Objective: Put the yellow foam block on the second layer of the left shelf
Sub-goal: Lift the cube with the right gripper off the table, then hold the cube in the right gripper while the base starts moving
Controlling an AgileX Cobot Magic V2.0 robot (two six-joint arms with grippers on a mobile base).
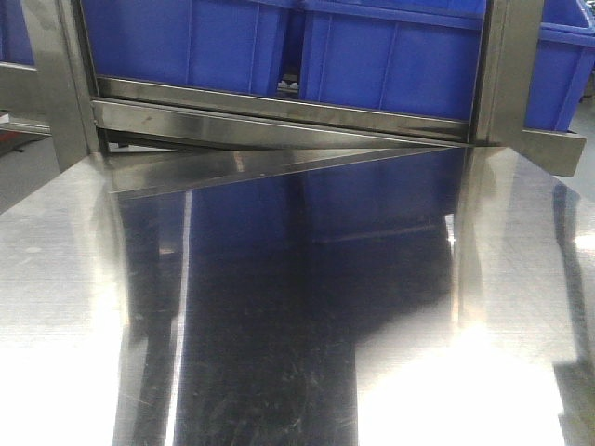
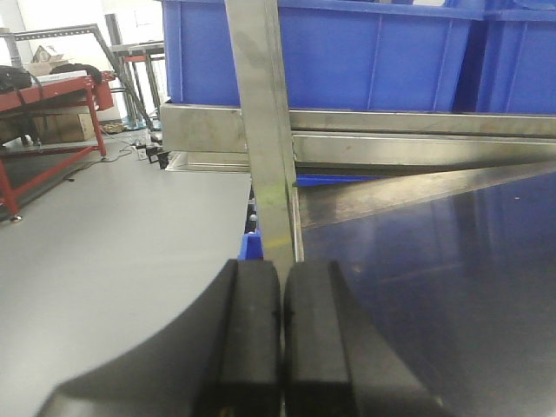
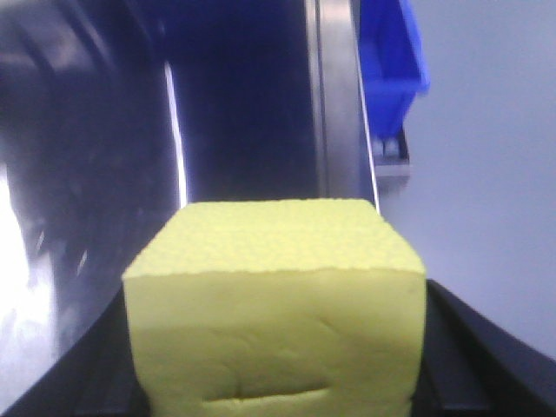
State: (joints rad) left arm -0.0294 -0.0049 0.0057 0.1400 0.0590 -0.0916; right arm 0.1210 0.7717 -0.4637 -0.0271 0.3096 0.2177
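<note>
Yellow foam block [image 3: 274, 304]: it is sitting between the black fingers of the right gripper [image 3: 278, 365], low in the right wrist view, with the steel surface [image 3: 87, 174] behind it. The other two views are not showing it.
Right jaws: they are pressing on the block from both sides and seem to be holding it (the foam face is showing light creases).
Left gripper [image 2: 281, 291]: its two pads are lying flat against each other with nothing between them, and it is pointing at a steel post [image 2: 265, 130].
Step in hand: in my judgement the block is travelling toward the shelf and is not yet placed. Which level is the second layer, I cannot tell.
Doing it well: I am advising a modest squeeze, because foam is giving way easily. Keep the block level, pass clear of the post, and rest its bottom flat on the layer before releasing.
Count: one block; two grippers; two steel posts [image 1: 56, 84] in the front view; at least two blue bins [image 1: 186, 42] there, since blue slivers at the edges are not letting me count further.
</note>
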